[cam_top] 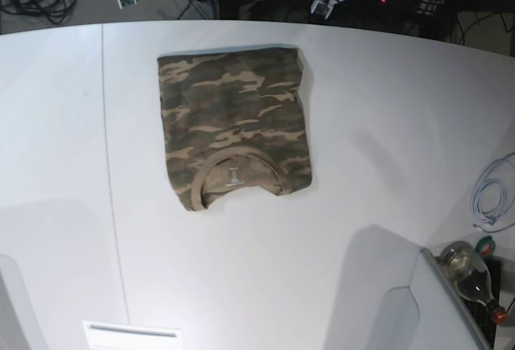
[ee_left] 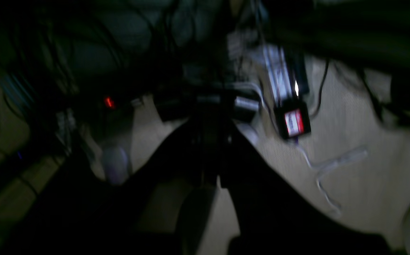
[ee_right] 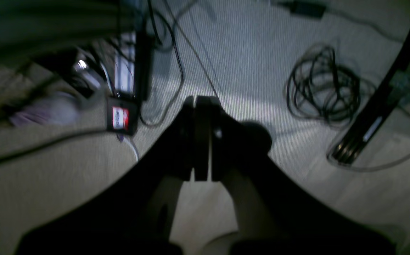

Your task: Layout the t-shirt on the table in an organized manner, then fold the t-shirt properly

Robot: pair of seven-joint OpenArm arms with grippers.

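Right gripper (ee_right: 202, 141) first: jaws pressed flat together, pinching nothing, only carpet, loose cables and a few devices beneath it. Left gripper (ee_left: 210, 141) sits in murk, its dark fingers meeting at the tips, likewise empty-handed. Both arms are parked beyond the far rim, well apart from the work. Out past them on the table (cam_top: 386, 125) lies one t-shirt (cam_top: 233, 125), camouflage, folded to a neat rectangle, tan neckband and white label showing on the side farthest from the grippers. My read: light, limp cloth, sliding easily on that smooth top, so pinch corners or a folded edge, never the middle. Two grippers, one shirt, one table
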